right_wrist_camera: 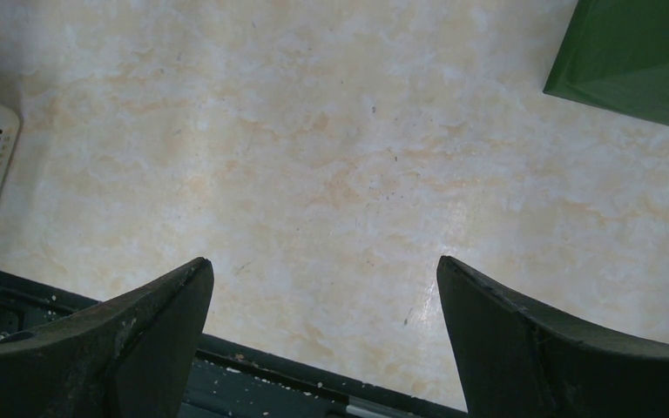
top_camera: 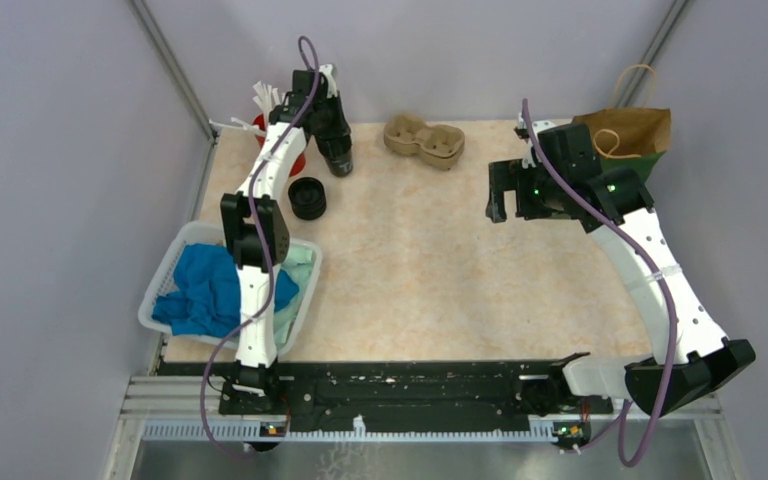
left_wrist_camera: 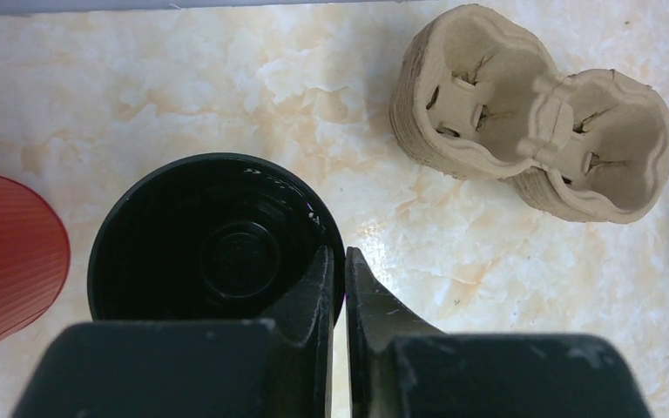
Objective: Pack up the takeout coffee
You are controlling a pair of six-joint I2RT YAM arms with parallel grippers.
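The takeout coffee cup is black and seen from above beside the red cup; no lid sits on it and its dark inside shows. My left gripper is shut on its right rim, one finger inside and one outside. In the top view the gripper is at the back left with the black cup under it. A short black round piece, possibly the lid, lies on the table just in front. My right gripper is open and empty above the table.
A brown pulp cup tray lies at the back centre. A red cup of white sticks stands at the back left. A brown paper bag stands back right. A white basket of cloths sits front left.
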